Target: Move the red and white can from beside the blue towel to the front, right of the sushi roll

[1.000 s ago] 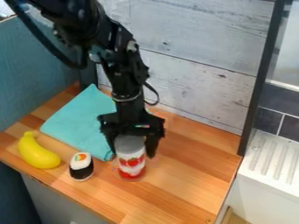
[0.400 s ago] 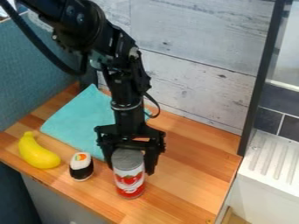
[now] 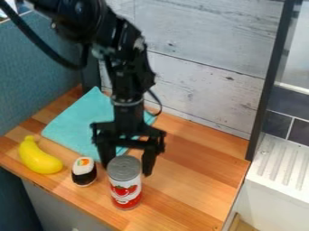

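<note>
The black gripper (image 3: 128,168) hangs low over the front middle of the wooden counter with its fingers spread open. Right in front of it, a can (image 3: 125,186) with a grey top, a white band with red tomatoes and a red bottom stands upright. The can's top covers part of the space between the fingers; whether they touch it, I cannot tell. Left of the can is a toy sushi piece (image 3: 84,172), black and white with an orange spot. A yellow banana (image 3: 39,156) lies farther left. Behind them a turquoise cloth (image 3: 80,121) is spread, partly behind the gripper.
The wooden counter (image 3: 199,173) has a blue-grey partition (image 3: 36,72) on its left and a whitish plank wall (image 3: 205,85) at the back. A dark upright post (image 3: 265,90) stands at the right edge, beside a white ridged drainer (image 3: 280,164).
The can has shifted toward the counter's front edge and slightly left. The gripper has moved slightly left, and the can now stands farther in front of its fingers.
</note>
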